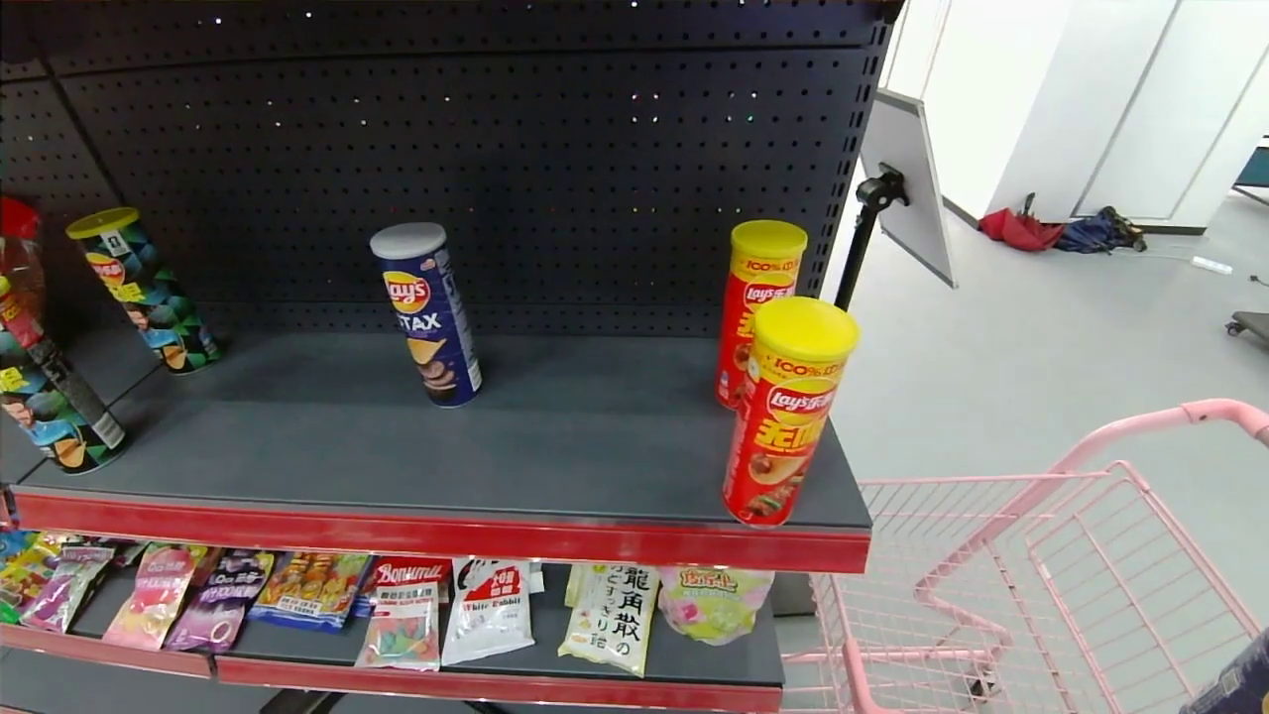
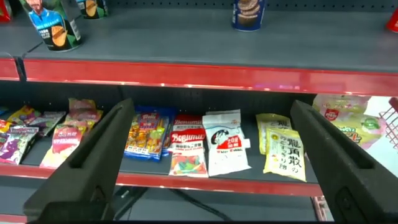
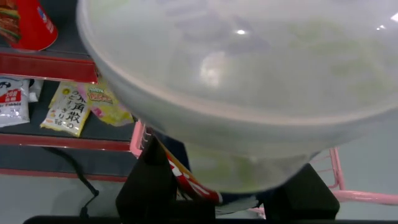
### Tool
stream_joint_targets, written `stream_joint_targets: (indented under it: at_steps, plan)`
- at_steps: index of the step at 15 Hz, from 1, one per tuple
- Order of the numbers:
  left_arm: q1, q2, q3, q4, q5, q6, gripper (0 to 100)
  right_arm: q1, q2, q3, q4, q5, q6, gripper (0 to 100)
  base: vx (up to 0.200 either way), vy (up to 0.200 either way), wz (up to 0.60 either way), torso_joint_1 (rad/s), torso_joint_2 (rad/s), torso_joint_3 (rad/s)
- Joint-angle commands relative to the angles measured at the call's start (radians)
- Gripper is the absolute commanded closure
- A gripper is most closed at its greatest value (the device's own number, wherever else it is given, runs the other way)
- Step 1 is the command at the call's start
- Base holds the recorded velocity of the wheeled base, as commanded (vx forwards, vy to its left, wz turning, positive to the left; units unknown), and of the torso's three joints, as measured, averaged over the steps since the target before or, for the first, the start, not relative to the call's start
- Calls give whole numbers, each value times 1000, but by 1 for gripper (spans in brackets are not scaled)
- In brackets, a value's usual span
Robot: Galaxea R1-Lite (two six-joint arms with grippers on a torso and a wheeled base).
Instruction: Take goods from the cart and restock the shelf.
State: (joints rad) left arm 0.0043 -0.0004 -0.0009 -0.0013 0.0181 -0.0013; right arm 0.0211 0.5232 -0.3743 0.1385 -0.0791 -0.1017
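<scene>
We grip a lidded chip can (image 3: 236, 81) in our right gripper (image 3: 227, 196), near right by the cart (image 1: 1041, 555); our left gripper (image 2: 211, 112) gapes wide. Next, we judge, comes lifting it left onto the shelf (image 1: 595, 446), upright

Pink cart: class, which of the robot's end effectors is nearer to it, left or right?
Right. The right end effector, shut on a can, is by the rim of the pink cart; the left end effector, open, faces the snack bags, farther from the cart.

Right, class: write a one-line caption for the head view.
Blue chip can and two red cans stand on the shelf above snack bags, pink cart alongside.
</scene>
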Motion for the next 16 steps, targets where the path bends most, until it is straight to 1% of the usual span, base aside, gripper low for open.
stream_joint_targets:
  at_steps: [1, 2, 5, 16]
  plan:
    - [0, 0, -1, 0, 0, 0, 0, 2, -34, 21, 1, 1, 0, 100, 0, 0, 0, 0, 0, 0]
    - [0, 0, -1, 0, 0, 0, 0, 2, -49, 32, 1, 1, 0, 100, 0, 0, 0, 0, 0, 0]
    - [0, 0, -1, 0, -1, 1, 0, 2, -92, 60, 3, 2, 0, 100, 0, 200, 0, -6, 2, 6]
    - [0, 0, -1, 0, -1, 1, 0, 2, -95, 60, 3, 10, 2, 100, 0, 200, 0, 3, 2, 1]
